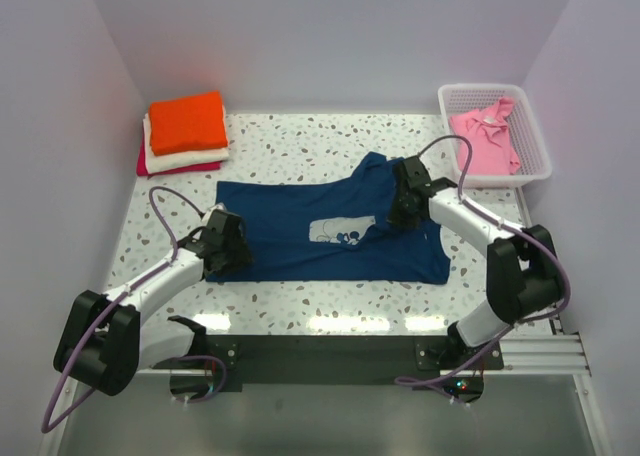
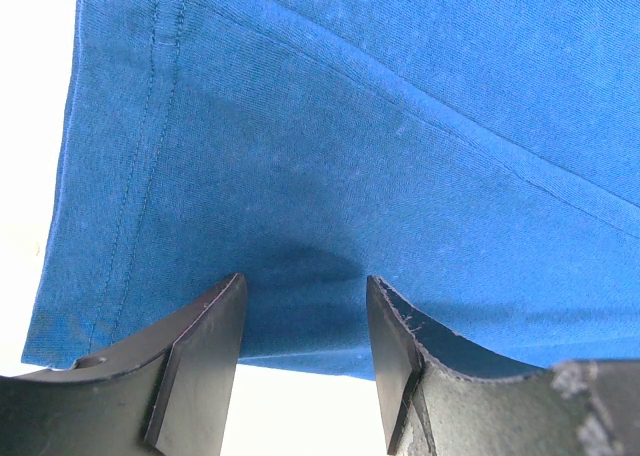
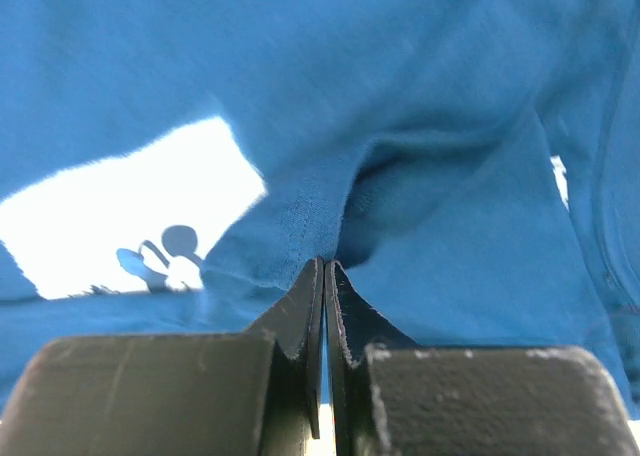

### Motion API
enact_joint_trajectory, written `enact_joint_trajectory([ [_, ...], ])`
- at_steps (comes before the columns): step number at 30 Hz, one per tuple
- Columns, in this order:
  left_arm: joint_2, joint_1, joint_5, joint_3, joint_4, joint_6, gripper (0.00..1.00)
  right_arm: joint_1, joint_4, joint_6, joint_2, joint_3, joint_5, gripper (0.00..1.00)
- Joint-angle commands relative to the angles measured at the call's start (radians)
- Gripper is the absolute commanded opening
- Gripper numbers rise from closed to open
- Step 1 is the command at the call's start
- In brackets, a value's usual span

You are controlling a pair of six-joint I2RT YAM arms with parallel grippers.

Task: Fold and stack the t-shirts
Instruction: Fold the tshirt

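Note:
A navy blue t-shirt [image 1: 300, 238] with a small white chest graphic [image 1: 338, 232] lies spread on the table, its right sleeve area folded inward. My left gripper [image 1: 228, 240] stands open over the shirt's left hem [image 2: 305, 281], the cloth's edge lying between its fingers. At the shirt's upper right, my right gripper [image 1: 405, 202] is shut, pinching a ridge of the navy cloth [image 3: 324, 264]; the white graphic [image 3: 120, 226] shows just beyond it. Folded orange [image 1: 188, 121], cream [image 1: 186, 159] and magenta [image 1: 148, 165] t-shirts are stacked at the back left. A pink t-shirt [image 1: 485, 136] lies crumpled in the basket.
A white plastic lattice basket [image 1: 541, 144] stands at the back right corner. Pale walls close in the speckled table [image 1: 300, 146] on three sides. A black rail with the arm bases runs along the near edge.

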Motion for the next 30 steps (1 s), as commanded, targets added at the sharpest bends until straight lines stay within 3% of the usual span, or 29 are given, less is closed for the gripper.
enact_joint_trajectory([
  [1,-0.006,0.001,-0.014,0.020,0.015,0.019,0.56,0.017,0.003,-0.044,0.081,0.134,0.000,0.00],
  [10,-0.004,0.001,-0.020,0.028,0.006,0.028,0.56,0.040,0.021,-0.104,0.285,0.298,-0.005,0.00],
  [30,-0.009,0.002,-0.020,0.028,-0.002,0.024,0.56,0.088,0.086,-0.181,0.367,0.390,-0.039,0.00],
])
